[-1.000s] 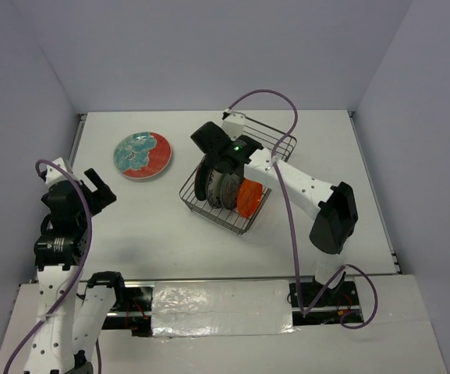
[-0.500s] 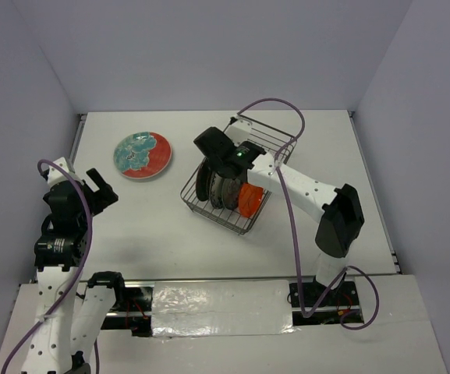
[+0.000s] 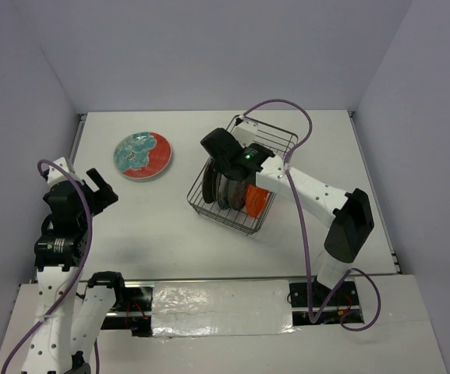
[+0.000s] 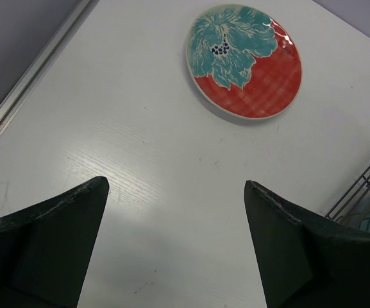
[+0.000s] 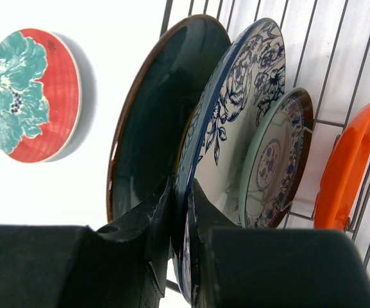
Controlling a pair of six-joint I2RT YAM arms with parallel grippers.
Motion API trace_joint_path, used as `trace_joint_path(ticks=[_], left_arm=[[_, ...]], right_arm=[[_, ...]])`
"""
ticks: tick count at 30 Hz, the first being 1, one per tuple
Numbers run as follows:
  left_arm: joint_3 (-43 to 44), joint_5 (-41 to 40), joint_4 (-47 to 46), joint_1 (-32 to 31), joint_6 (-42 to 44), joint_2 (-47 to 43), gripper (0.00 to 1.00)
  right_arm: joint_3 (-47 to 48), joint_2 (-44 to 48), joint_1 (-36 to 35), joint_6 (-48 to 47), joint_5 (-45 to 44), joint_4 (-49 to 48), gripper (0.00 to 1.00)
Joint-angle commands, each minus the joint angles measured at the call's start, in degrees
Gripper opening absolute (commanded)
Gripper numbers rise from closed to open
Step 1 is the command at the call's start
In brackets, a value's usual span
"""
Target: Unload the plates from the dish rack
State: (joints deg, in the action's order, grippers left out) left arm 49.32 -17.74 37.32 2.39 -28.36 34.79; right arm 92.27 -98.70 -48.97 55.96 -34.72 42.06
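- Blue-and-white plate [image 5: 236,122]: stands on edge in the dish rack [image 3: 223,217], 2nd in the row. Dark teal plate [image 5: 149,115] sits just beside one face, a smaller patterned plate [image 5: 271,167] just beside the other, and the orange plate [image 5: 345,173] is further along.
- R gripper [image 5: 181,199]: pinched onto that plate's rim, one finger on each face. The finger on the teal side is wedged in the narrow gap between the two plates.
- Key relation: the rim runs straight btwn the jaws and the plate's flat lies in line w/ the fingers. My read: the way out is up along the plate's own plane, no twist, or it scrapes a neighbour or drags the rack.
- L gripper [image 4: 175,189]: jaws spread wide, holding nothing, over the table [image 3: 131,226] well apart from the rack. R arm is the one on the job.
- Red-and-teal plate [image 3: 143,155]: lies flat on the table, left of the rack, apart from it.
- Surface and room: smooth white tabletop, w/ bare white showing btwn rack and flat plate; prob the spot to set down. Glazed rim in a thin pinch could slip.
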Motion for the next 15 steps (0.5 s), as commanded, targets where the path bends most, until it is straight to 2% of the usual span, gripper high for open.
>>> trace_joint_path(ticks=[1, 11, 15], left_arm=[[0.8, -0.5, -2.1, -0.3, 1.3, 0.3, 1.0], [0.9, -1.2, -1.9, -0.5, 1.1, 0.9, 1.0], [1.0, -1.5, -1.7, -0.5, 1.1, 1.2, 1.0]], right_arm=[[4.3, 7.8, 0.0, -4.2, -1.9, -4.4, 0.0], [10.9, 13.0, 0.0, -7.1, -0.2, -4.4, 0.0], [16.3, 13.7, 0.0, -9.8, 1.1, -3.1, 0.0]])
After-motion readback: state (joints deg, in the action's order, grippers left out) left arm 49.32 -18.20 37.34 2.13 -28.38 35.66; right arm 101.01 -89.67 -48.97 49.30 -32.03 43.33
